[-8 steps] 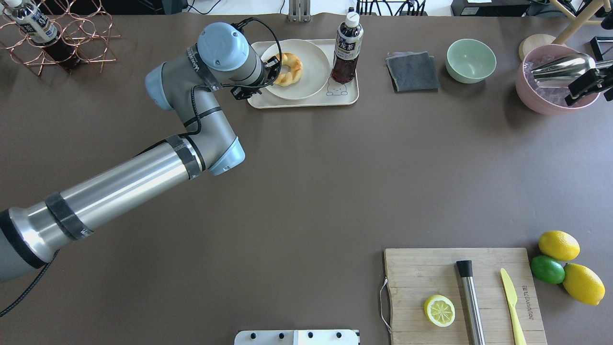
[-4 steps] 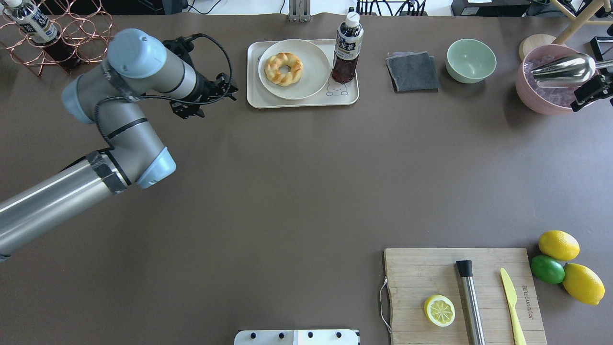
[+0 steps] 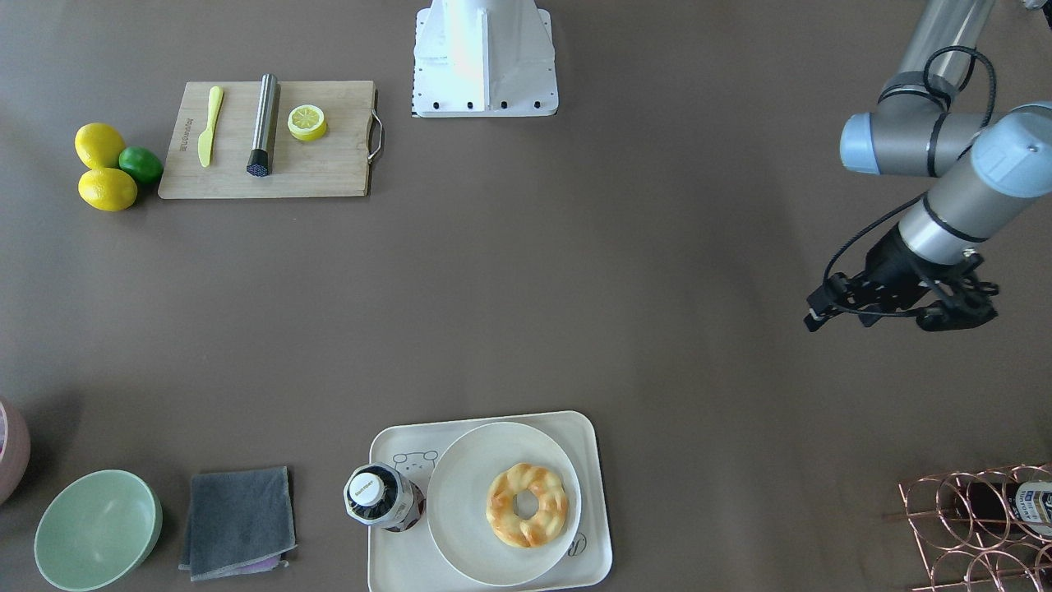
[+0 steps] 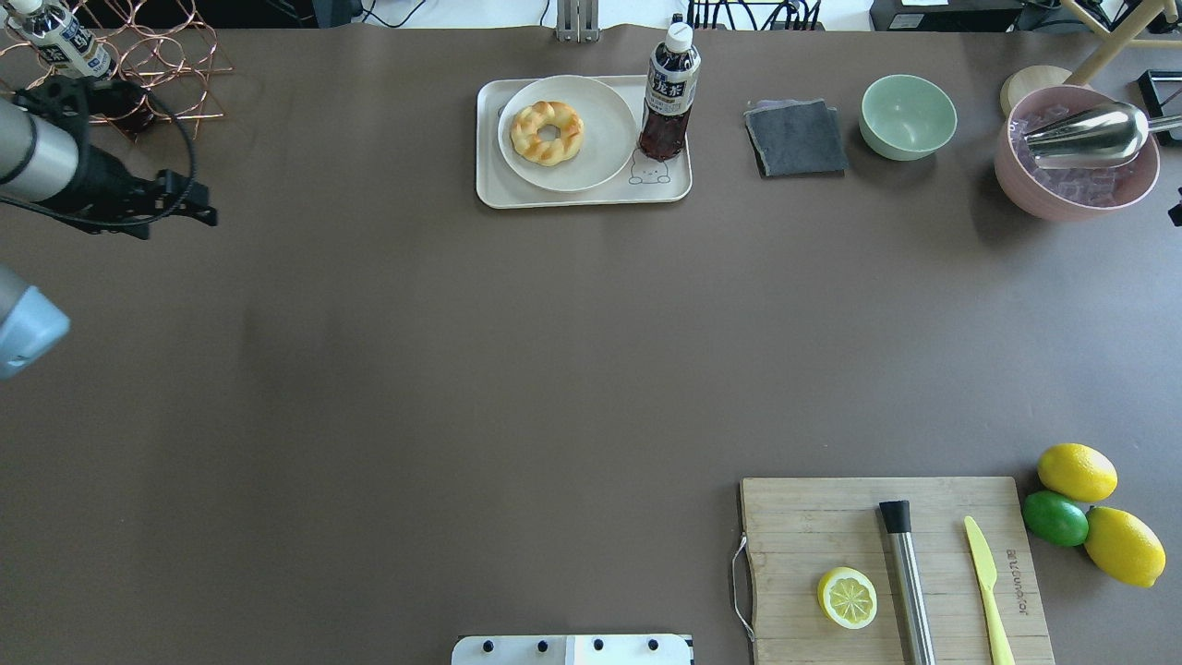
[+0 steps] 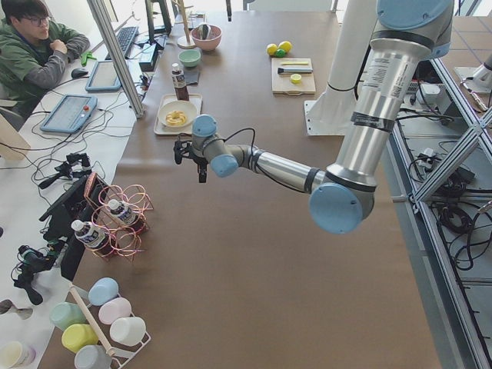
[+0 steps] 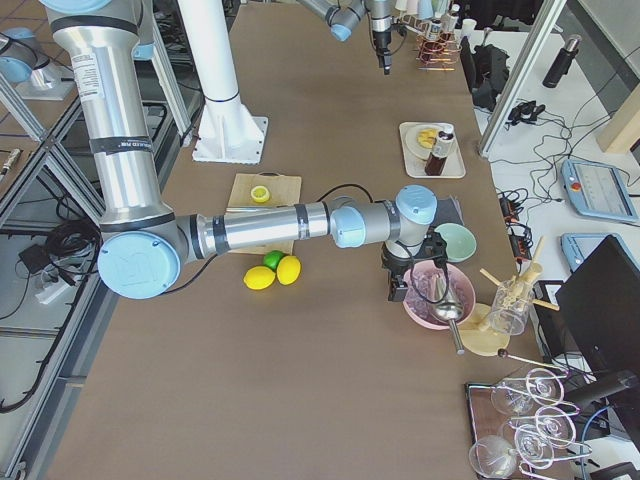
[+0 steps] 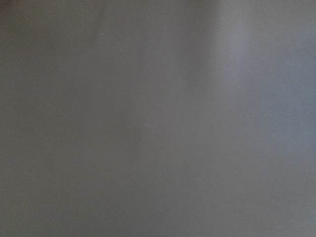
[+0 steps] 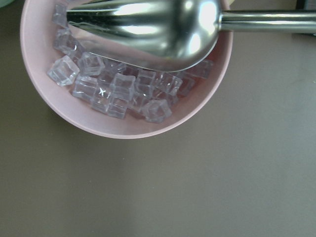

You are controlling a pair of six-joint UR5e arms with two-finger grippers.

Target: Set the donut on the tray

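The donut (image 4: 547,133) lies flat on a round white plate (image 4: 605,148) that sits on the cream tray (image 4: 489,192). It also shows in the front view (image 3: 527,504) on the same tray (image 3: 393,567). My left gripper (image 4: 196,212) hangs over bare table far to the left of the tray, near the copper rack; its jaws look apart and empty, as in the front view (image 3: 957,316). My right gripper (image 6: 398,288) hovers beside the pink bowl; it is open.
A dark tea bottle (image 4: 667,102) stands on the tray's right end. A copper rack (image 4: 157,65) stands back left. A grey cloth (image 4: 796,139), green bowl (image 4: 908,115) and pink ice bowl (image 4: 1025,189) with a metal scoop line the back. A cutting board (image 4: 794,554) lies front right.
My left arm has drawn away from the tray, far to the left, leaving the donut on the plate. My right gripper has slid almost out of the overhead view's right edge.
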